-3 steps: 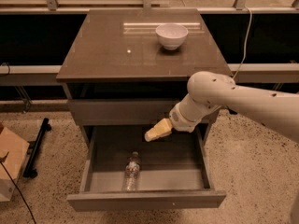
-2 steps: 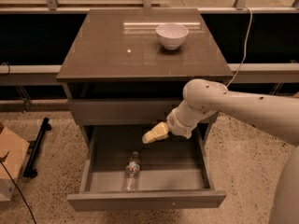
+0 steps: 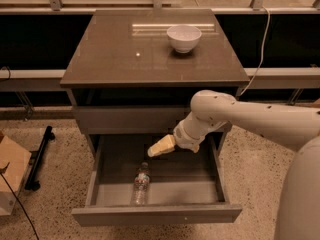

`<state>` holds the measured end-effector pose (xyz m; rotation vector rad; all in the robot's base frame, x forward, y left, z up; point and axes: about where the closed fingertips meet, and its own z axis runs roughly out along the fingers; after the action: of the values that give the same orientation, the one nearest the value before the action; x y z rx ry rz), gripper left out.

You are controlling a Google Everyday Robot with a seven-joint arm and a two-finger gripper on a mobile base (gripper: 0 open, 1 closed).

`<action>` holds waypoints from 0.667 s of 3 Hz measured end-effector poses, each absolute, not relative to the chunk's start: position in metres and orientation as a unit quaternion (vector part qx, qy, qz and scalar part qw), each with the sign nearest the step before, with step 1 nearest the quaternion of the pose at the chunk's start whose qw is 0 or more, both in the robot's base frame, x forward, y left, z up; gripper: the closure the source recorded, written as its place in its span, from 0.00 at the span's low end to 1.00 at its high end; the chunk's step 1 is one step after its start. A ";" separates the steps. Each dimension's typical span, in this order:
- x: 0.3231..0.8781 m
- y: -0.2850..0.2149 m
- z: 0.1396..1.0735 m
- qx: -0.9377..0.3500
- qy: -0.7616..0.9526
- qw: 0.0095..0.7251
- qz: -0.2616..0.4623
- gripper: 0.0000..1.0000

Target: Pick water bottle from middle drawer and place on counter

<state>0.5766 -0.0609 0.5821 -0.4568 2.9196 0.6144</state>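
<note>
The water bottle lies on its side in the open middle drawer, a little left of center, cap toward the back. My gripper has tan fingers that point left over the drawer. It hangs above and just right of the bottle, apart from it, and holds nothing. The counter is the glossy top of the cabinet above.
A white bowl stands on the counter at the back right. A closed plain drawer front sits just above the open drawer. A cardboard box and a black stand are on the floor at left. A white cable hangs at right.
My arm and gripper have shifted left and slightly down over the drawer, closer to the bottle. The bottle has not moved.
</note>
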 end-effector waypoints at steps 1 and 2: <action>0.575 -0.044 0.554 -0.135 0.968 0.039 0.209 0.00; 0.571 -0.023 0.524 -0.118 0.970 0.012 0.211 0.00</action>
<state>0.5709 -0.0231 0.5239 -0.3676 3.0254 0.6564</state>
